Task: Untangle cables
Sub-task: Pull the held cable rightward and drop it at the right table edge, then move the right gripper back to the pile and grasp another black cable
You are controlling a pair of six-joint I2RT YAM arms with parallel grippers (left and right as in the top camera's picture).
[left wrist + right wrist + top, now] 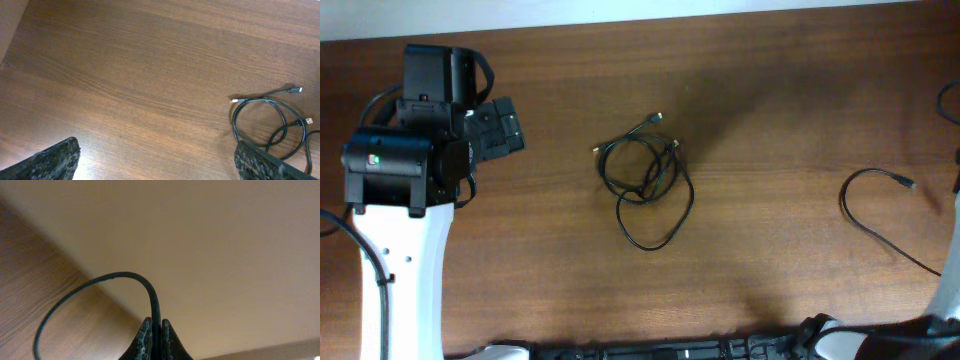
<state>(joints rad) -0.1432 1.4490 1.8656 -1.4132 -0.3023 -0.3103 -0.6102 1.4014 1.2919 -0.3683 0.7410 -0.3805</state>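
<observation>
A tangle of thin black cables (645,180) lies looped in the middle of the wooden table, and also shows at the right of the left wrist view (270,120), with small plug ends sticking out. A separate black cable (880,215) curves across the table's right side toward the right edge. My left gripper (498,130) is open and empty, to the left of the tangle; in its wrist view (155,160) the fingers are spread wide over bare wood. My right gripper (155,332) is shut on a black cable (150,292) that arcs up and to the left from its fingertips.
The left arm's white and black body (395,200) fills the left side of the table. Part of the right arm (945,295) shows at the lower right edge. The table's far edge (720,10) runs along the top.
</observation>
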